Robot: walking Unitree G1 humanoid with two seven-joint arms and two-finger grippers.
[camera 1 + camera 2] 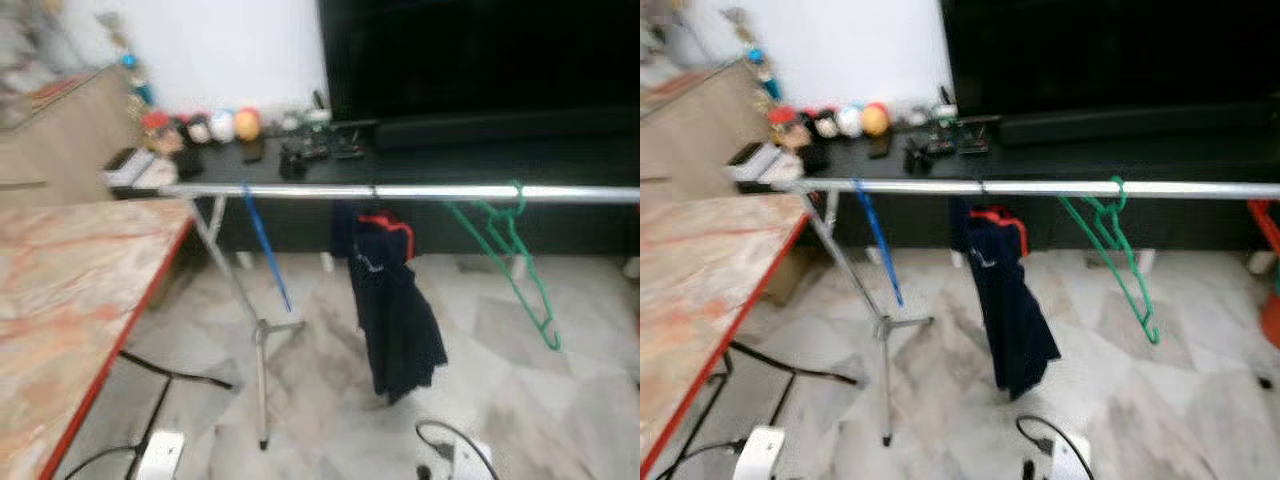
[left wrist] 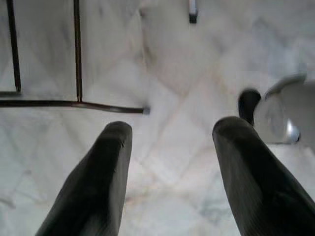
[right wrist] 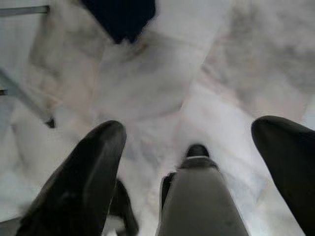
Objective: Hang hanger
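- A long silver rail (image 1: 400, 192) runs from left to right across the room, held up by a thin metal stand (image 1: 258, 340) on the left.
- The green hanger (image 1: 505, 255) hangs by its hook on the right part of the rail. It tilts, with its low end pointing to the right.
- A dark blue piece of clothing (image 1: 392, 310) with a red collar hangs from the middle of the rail, to the left of the green hanger and apart from it.
- A blue hanger (image 1: 266, 248) hangs down from the rail further to the left.
- On the near left is a desk (image 1: 60, 300) with a marble-look top and a red edge.
- Behind the rail is a low black shelf (image 1: 420, 160) with small toys and balls on its left end, and a big dark screen above it.
- The floor (image 1: 330, 420) is pale marble tile.
- The left gripper (image 2: 170, 142) points down at the floor. Its fingers are wide apart and hold nothing.
- The right gripper (image 3: 197, 142) also points down at the floor. Its fingers are wide apart and hold nothing.
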